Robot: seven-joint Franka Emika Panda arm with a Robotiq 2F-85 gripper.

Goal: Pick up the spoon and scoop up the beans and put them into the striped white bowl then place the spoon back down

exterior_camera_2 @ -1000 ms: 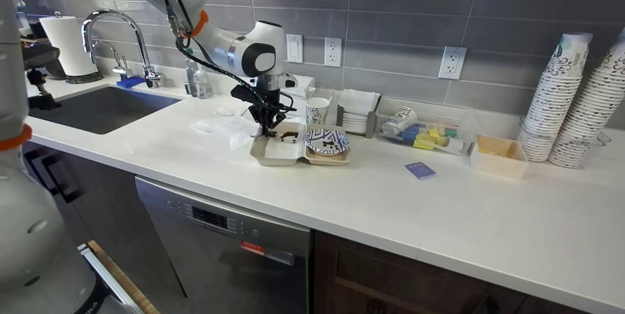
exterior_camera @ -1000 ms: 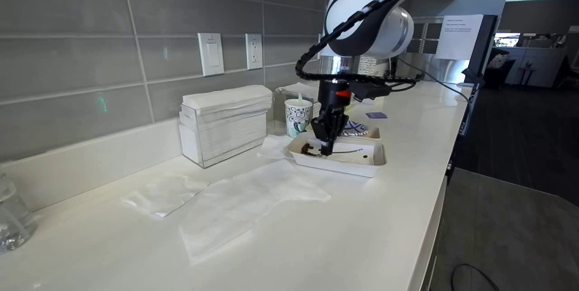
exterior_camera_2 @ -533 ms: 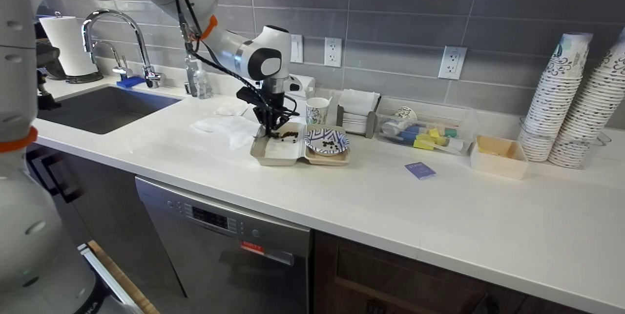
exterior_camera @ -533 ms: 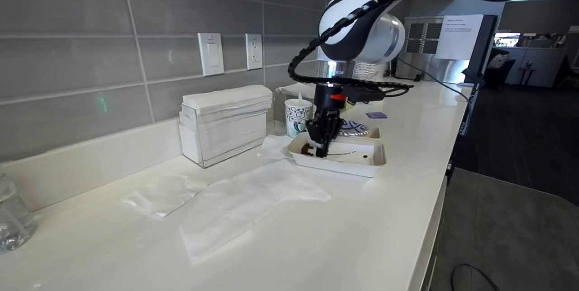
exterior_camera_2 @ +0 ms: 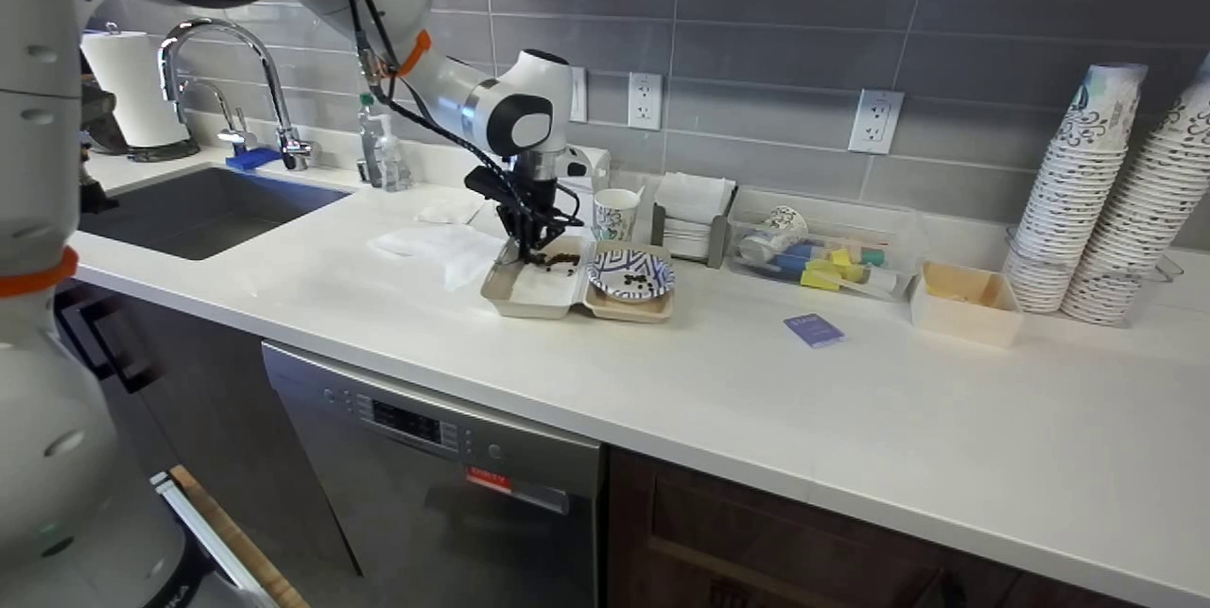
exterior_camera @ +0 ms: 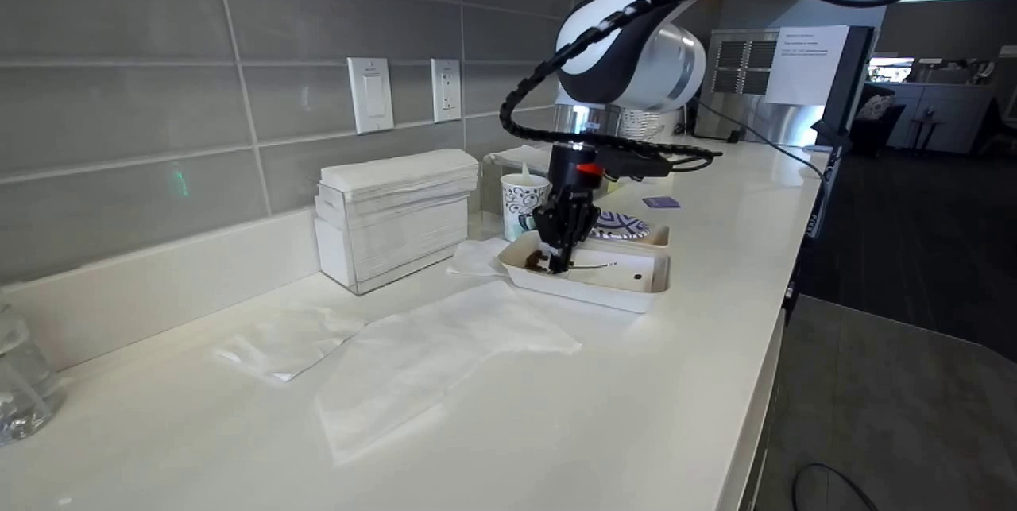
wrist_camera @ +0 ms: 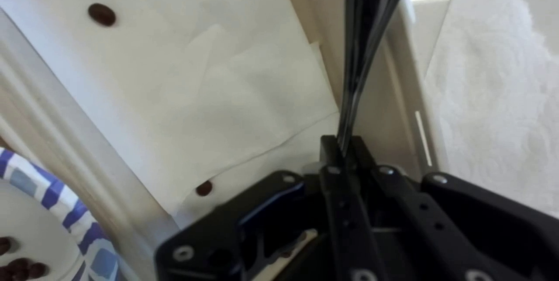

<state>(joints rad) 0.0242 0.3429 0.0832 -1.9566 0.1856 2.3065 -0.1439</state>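
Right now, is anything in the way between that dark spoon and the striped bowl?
Yes: the container's inner wall runs between the spoon, held in the gripper, and the striped bowl beyond it. I see nothing else blocking; lifting the spoon over would probably do.

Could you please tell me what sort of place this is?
It looks like a kitchen, perhaps a shared office's: in an exterior view there are a dark grey rectangular sink with a curved chrome tap, a silver metal dishwasher and tall stacks of patterned white paper cups.
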